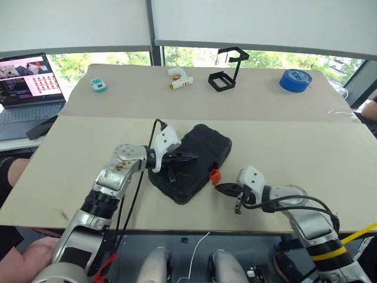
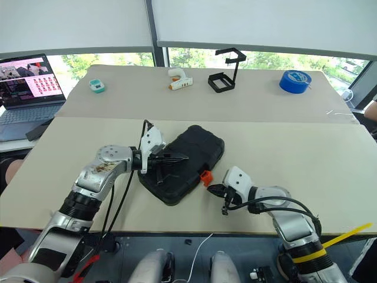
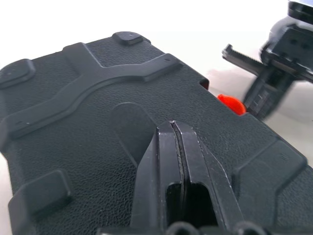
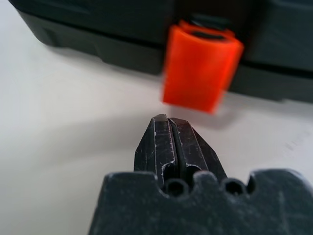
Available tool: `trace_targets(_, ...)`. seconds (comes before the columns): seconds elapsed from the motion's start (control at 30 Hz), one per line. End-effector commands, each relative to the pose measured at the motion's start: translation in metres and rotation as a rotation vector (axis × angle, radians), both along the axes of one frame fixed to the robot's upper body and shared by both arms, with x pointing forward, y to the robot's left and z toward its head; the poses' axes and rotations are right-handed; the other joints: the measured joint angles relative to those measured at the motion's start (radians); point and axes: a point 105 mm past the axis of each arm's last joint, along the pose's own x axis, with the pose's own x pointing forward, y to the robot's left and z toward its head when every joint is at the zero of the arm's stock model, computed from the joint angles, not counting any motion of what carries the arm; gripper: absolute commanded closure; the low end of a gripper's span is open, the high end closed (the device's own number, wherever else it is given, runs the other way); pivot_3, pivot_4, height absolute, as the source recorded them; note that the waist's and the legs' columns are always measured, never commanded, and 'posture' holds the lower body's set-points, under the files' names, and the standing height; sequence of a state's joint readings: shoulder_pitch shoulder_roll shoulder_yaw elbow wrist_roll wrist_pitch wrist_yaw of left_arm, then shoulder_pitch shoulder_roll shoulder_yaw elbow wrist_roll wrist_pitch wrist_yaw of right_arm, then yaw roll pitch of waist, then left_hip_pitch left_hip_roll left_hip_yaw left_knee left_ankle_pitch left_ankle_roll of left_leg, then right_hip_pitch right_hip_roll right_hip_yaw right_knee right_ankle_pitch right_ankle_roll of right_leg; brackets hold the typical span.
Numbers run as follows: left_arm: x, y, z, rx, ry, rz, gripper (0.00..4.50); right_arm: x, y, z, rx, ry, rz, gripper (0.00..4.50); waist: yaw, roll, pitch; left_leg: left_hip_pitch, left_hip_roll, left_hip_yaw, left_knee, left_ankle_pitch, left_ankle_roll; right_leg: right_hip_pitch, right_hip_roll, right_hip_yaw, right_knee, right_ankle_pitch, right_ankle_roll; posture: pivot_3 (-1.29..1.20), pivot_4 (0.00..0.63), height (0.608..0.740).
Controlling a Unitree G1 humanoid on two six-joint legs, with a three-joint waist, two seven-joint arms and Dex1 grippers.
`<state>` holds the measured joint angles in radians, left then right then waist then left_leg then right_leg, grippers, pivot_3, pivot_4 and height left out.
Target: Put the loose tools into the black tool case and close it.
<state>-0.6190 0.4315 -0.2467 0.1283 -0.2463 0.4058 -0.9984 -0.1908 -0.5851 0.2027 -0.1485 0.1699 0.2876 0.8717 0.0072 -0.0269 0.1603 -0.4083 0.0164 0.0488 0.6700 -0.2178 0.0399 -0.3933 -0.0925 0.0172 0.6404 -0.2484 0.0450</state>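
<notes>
Both pairs of fingers are pressed together, pinching nothing. With the black tool case [image 1: 191,162] as landmark, lid down on the near table [image 1: 306,153]: the left gripper [image 1: 189,158] rests over its textured top, and the right gripper [image 1: 221,188] sits just beside its orange latch [image 1: 215,175], tips apart from it.

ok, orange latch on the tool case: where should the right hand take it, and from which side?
Take the orange latch by its free lower edge, coming in low over the tabletop from the case's front side, where the right hand already points at it, fingers shut. The tab sticks out from the black tool case wall and hangs slightly flared, so probably only that lip offers purchase; the lid does not block a top approach.
</notes>
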Motion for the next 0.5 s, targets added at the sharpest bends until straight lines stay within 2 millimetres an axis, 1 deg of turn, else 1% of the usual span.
trace_targets(0.03,-0.011,0.004,-0.041,0.074,0.139,0.021,4.47,0.003,0.006,0.008,-0.003,-0.043,0.007,4.50,0.000,0.000,-0.001,0.003,0.000,0.000,0.000,0.000,0.001,0.003,0.000,0.000,-0.001,0.000,0.000,0.00,0.150,0.740)
trace_targets(0.33,-0.013,0.008,-0.043,0.083,0.154,0.036,4.47,0.011,0.007,0.015,-0.006,-0.115,0.003,4.50,-0.002,0.002,-0.002,0.004,0.000,0.000,-0.002,-0.001,0.001,0.003,0.000,0.000,-0.001,-0.001,0.000,0.00,0.150,0.740)
trace_targets(0.5,-0.015,0.008,-0.046,0.086,0.169,0.035,4.47,0.016,0.012,0.036,0.084,-0.191,0.000,4.50,-0.005,0.002,-0.002,0.004,0.000,0.000,-0.002,-0.001,0.001,0.003,0.000,0.000,-0.001,-0.001,0.000,0.00,0.150,0.740)
